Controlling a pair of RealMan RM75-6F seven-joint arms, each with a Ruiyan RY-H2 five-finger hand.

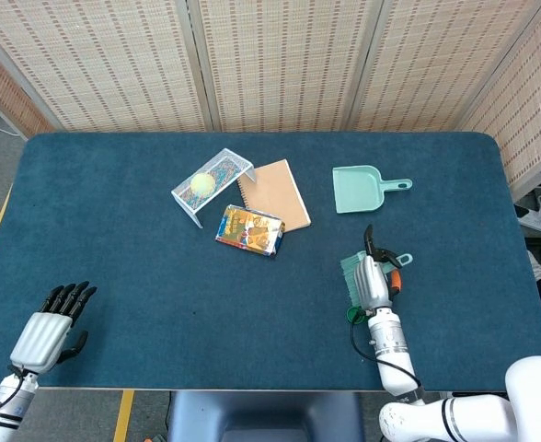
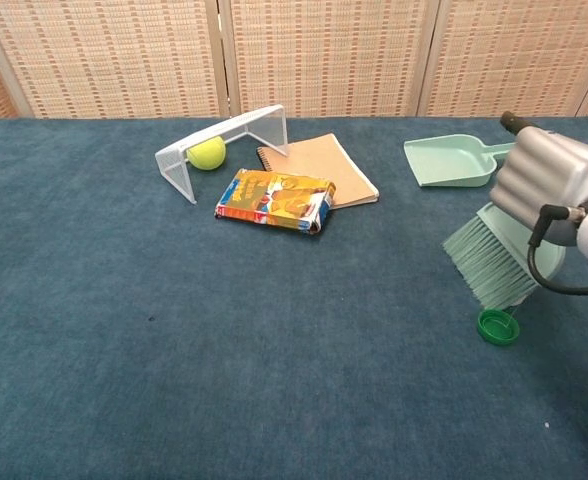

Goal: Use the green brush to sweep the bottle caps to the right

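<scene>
My right hand [image 1: 374, 282] [image 2: 552, 184] grips the green brush [image 2: 494, 258], bristles tilted down and to the left. A green bottle cap [image 2: 498, 326] [image 1: 353, 315] lies on the cloth just below the bristle tips, apart from them. A bit of orange [image 1: 396, 278] shows at the hand's right side; I cannot tell what it is. No other cap shows. My left hand [image 1: 46, 330] rests open at the table's near left corner, holding nothing, and appears only in the head view.
A green dustpan [image 1: 362, 189] [image 2: 452, 161] lies behind the brush. Left of it sit a tan notebook [image 1: 274, 193], a colourful snack box [image 1: 248, 229] and a white frame [image 1: 213, 182] over a tennis ball [image 1: 201, 183]. The table's right edge [image 1: 528, 267] is near.
</scene>
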